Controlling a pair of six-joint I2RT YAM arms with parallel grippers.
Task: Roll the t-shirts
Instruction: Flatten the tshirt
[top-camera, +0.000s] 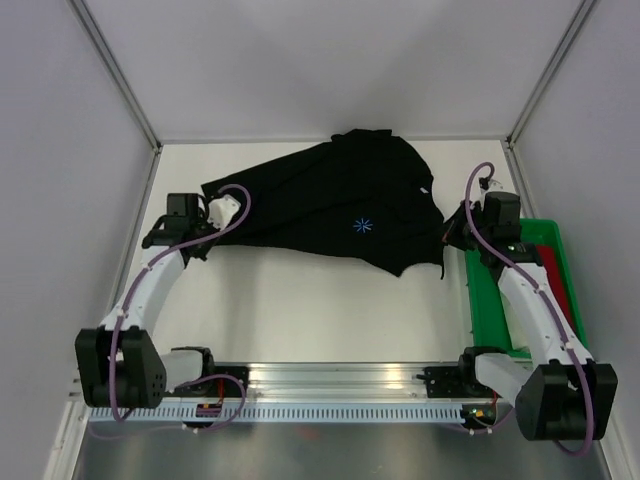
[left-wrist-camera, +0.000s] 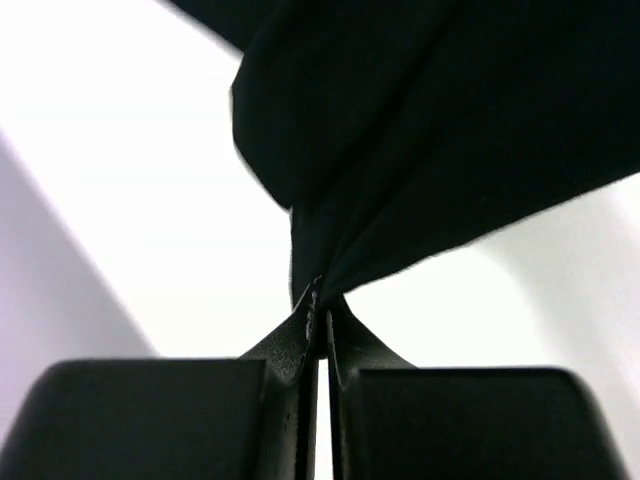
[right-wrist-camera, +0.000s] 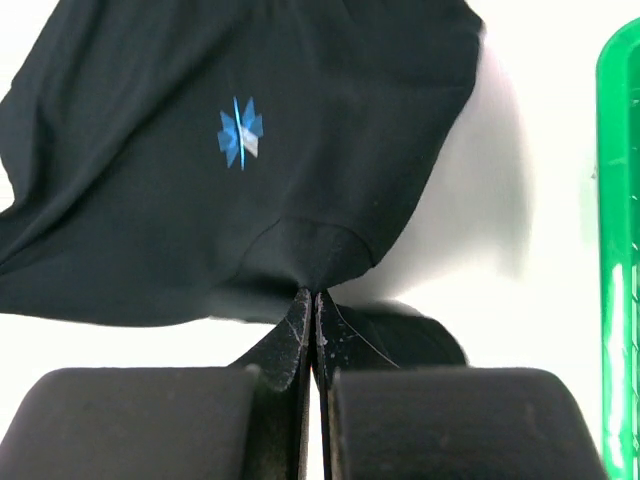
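Observation:
A black t-shirt (top-camera: 340, 200) with a small blue star print lies spread and rumpled across the far middle of the white table. My left gripper (top-camera: 203, 238) is shut on the shirt's left edge; in the left wrist view the cloth (left-wrist-camera: 420, 150) bunches into the closed fingertips (left-wrist-camera: 308, 305). My right gripper (top-camera: 450, 237) is shut on the shirt's right edge by the collar; in the right wrist view the black cloth (right-wrist-camera: 200, 200) with its blue print pinches between the closed tips. A white neck label shows.
A green bin (top-camera: 490, 300) stands at the right under my right arm, with something red (top-camera: 555, 275) inside it; its rim (right-wrist-camera: 620, 250) shows in the right wrist view. White walls enclose the table at the back and sides. A metal rail runs along the near edge.

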